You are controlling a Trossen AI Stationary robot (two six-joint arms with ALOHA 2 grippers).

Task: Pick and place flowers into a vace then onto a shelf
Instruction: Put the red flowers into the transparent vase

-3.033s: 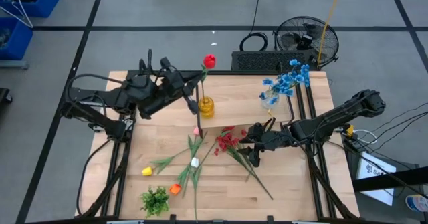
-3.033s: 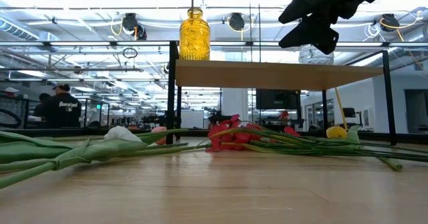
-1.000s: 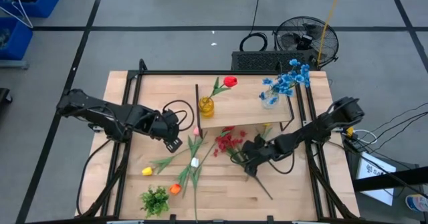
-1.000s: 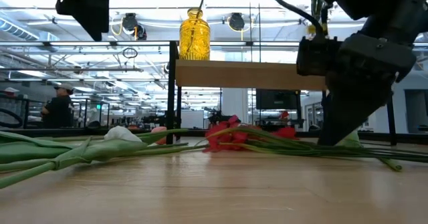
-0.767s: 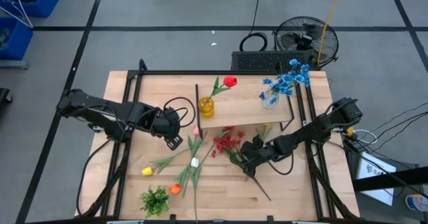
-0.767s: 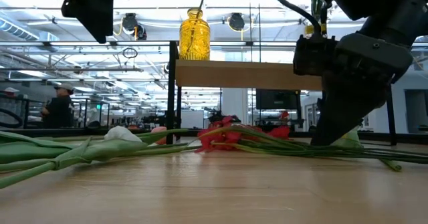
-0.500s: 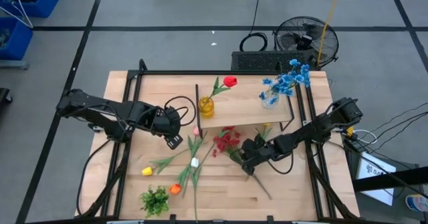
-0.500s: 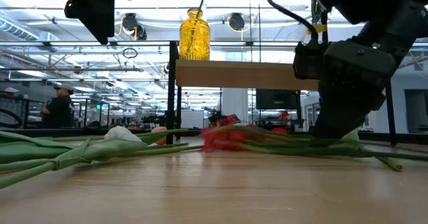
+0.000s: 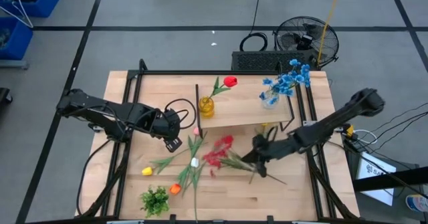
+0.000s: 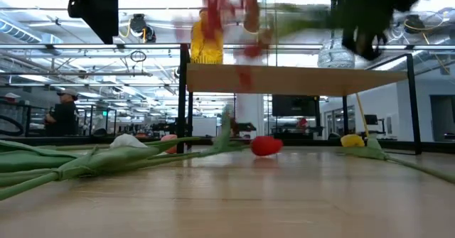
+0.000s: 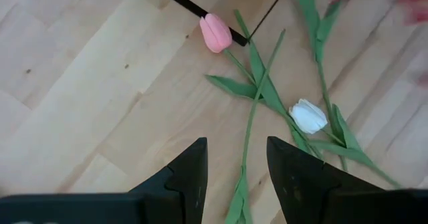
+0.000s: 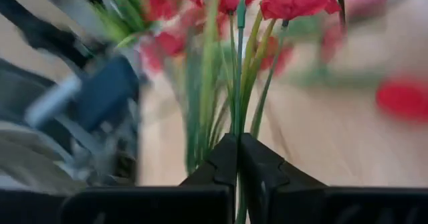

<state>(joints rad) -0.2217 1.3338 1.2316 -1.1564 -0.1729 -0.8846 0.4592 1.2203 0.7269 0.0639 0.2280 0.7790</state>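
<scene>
Red flower spray (image 9: 217, 150) stems sit clamped in the right gripper (image 9: 257, 158); left gripper (image 9: 175, 142) hangs parted.

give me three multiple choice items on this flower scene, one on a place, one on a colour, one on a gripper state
1. Where is the yellow vase?
A. on the shelf
B. on the tabletop
C. in the left gripper

2. What colour is the tulip standing in the yellow vase?
A. white
B. red
C. blue

3. What is the right gripper doing?
A. open above the shelf
B. shut on the red spray's stems
C. holding a white tulip

Answers:
1. A: the yellow vase stands on the shelf.
2. B: the red tulip rises from it.
3. B: the right gripper pinches the green stems of the red spray, lifted off the table.
</scene>
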